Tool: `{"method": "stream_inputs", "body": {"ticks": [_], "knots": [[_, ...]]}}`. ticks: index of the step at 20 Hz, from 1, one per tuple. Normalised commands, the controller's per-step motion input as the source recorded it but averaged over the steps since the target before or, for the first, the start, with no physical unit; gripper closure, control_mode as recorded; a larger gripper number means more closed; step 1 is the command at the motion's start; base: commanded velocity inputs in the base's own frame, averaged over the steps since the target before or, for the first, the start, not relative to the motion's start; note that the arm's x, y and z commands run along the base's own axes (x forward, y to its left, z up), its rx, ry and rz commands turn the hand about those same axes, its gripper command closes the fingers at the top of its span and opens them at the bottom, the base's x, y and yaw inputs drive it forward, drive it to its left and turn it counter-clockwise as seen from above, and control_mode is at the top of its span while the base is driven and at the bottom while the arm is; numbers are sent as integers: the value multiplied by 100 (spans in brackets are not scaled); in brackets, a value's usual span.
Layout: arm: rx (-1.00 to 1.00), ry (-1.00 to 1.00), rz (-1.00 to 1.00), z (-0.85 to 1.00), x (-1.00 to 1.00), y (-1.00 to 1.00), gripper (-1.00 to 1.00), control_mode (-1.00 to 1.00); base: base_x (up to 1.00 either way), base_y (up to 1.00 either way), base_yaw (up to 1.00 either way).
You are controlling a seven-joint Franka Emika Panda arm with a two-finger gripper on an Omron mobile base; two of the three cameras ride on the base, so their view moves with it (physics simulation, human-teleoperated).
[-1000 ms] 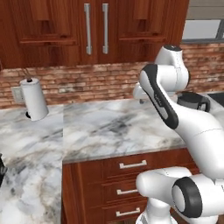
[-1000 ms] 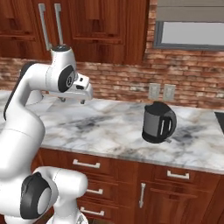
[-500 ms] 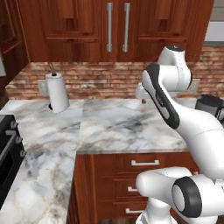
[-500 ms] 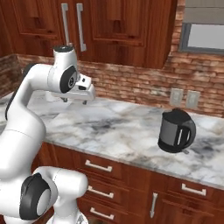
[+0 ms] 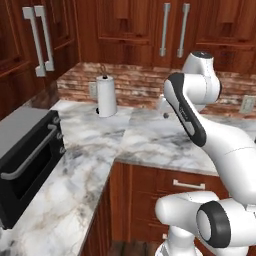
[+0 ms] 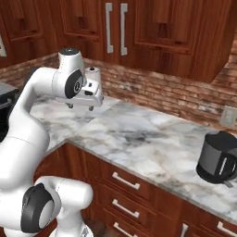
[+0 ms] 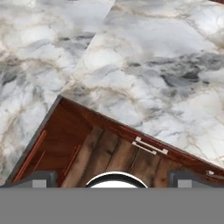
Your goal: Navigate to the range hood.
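Since half a second ago both base views have swung across the kitchen, so the base has turned: the paper towel roll (image 5: pixel 106 96) now sits further right in the left base view, a black toaster oven (image 5: pixel 27 160) has come fully into its left side, and the black kettle (image 6: pixel 218 159) has slid to the far right of the right base view. No light-grey range hood canopy appears in any of the current pictures; the grey panel that showed at the upper right of the right base view earlier has left the picture. One L-shaped marble counter (image 5: pixel 150 135) runs along the brick backsplash (image 6: pixel 176 95) and turns toward the camera at the inner corner. One paper towel roll stands upright near the back edge of the counter by that corner, one toaster oven lies on the left leg of the counter set back from its front edge, and one kettle stands near the right end of the counter, well apart from the roll. Two wall outlets show, one beside the roll (image 5: pixel 92 89) and one above the kettle (image 6: pixel 227 115). The gripper (image 6: pixel 79 106) hangs above the counter near the inner corner, holding nothing; its two fingertips (image 7: pixel 41 178) stand far apart at the bottom corners of the hand view, which looks down on the counter edge and the wood drawers (image 7: pixel 148 146) below.
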Motion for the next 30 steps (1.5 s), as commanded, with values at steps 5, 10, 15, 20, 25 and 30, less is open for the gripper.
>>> {"method": "stream_inputs", "body": {"ticks": [5, 10, 15, 20, 25, 30], "knots": [[0, 0, 0, 0, 0, 0, -100, 100, -38, 1, 45], [0, 0, 0, 0, 0, 0, -100, 100, -48, 6, 45], [0, 0, 0, 0, 0, 0, -100, 100, -51, 5, 45], [0, 0, 0, 0, 0, 0, -100, 100, -51, 8, 45], [0, 0, 0, 0, 0, 0, -100, 100, -52, 9, 44], [0, 0, 0, 0, 0, 0, -100, 100, -51, 8, 44]]}}
